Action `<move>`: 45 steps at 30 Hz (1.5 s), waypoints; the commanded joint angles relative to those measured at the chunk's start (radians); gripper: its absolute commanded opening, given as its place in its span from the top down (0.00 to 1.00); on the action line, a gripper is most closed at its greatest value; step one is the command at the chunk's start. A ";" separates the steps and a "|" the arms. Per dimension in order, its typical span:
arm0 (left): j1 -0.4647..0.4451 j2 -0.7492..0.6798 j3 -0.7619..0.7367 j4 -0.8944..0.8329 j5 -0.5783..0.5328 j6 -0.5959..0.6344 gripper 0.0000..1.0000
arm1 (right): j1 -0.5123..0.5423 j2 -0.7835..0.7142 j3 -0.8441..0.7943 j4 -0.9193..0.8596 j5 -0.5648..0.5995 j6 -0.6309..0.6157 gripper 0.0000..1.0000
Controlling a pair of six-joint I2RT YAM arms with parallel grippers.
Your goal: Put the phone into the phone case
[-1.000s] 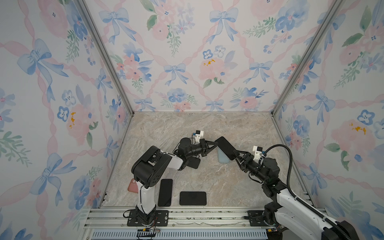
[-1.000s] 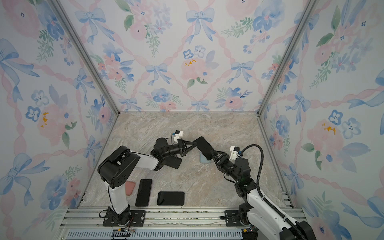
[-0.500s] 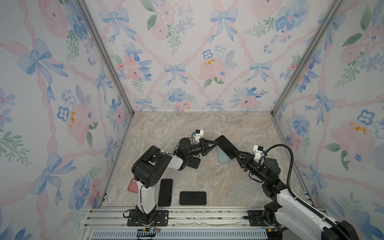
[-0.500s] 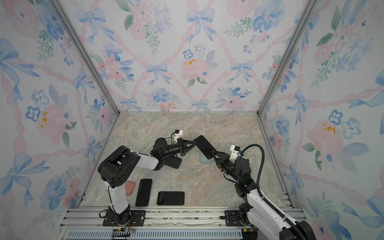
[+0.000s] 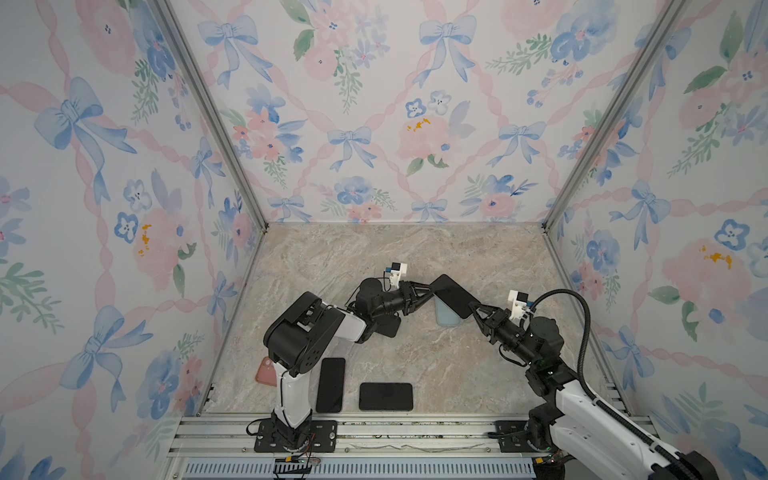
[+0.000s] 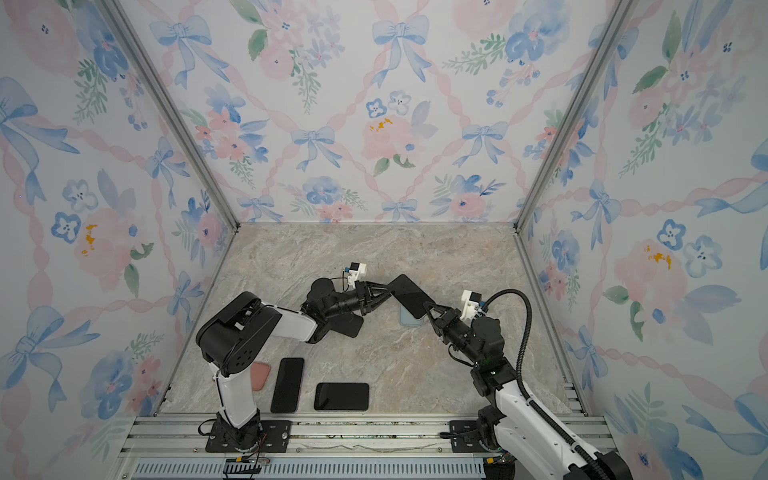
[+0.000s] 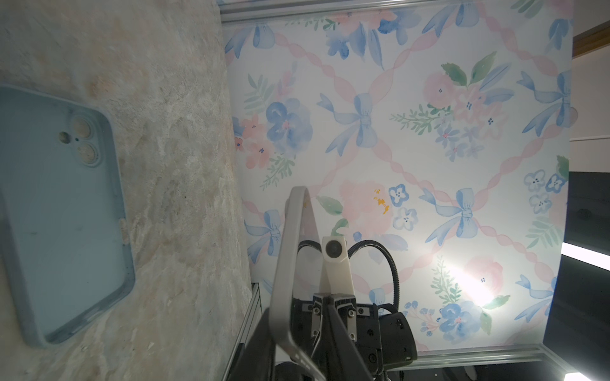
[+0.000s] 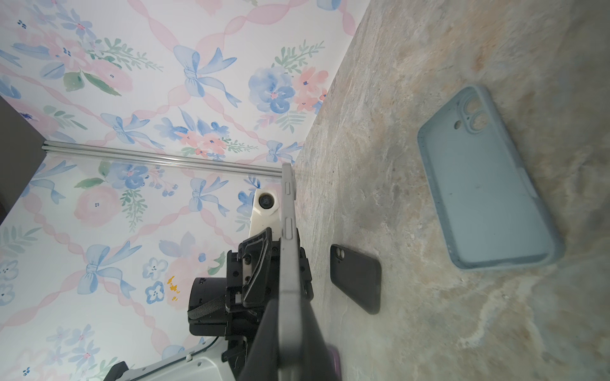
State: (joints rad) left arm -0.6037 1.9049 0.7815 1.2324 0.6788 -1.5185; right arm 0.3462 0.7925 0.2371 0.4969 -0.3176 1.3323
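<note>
Phone held in the air over an empty blue case

The phone hangs tilted above the desk. The right gripper is clamped tight on one end, and the left gripper has its jaws parted around the other end, a gap showing in the left wrist view. Under it the light-blue phone case lies flat, hollow side up, with nothing in it. In both top views the phone covers much of the case, while the right wrist view shows its whole hollow. The top views show two black phones and a pink case at the front of the desk.

Phone held aloft, blue case beneath
</note>
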 commanded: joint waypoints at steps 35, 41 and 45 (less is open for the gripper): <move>-0.060 0.434 1.126 -1.599 -0.379 1.190 0.41 | -0.280 0.133 0.331 -0.742 -0.019 -0.574 1.00; -0.089 0.551 1.306 -1.695 -0.446 1.310 0.41 | -0.287 0.143 0.348 -0.739 -0.026 -0.586 1.00; -0.100 0.559 1.308 -1.711 -0.493 1.414 0.43 | -0.289 0.135 0.343 -0.742 -0.029 -0.585 1.00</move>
State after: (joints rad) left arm -0.6933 2.4405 2.0686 -0.4210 0.2371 -0.2188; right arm 0.0662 0.9375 0.5423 -0.2512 -0.3367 0.7681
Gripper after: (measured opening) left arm 0.575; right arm 0.101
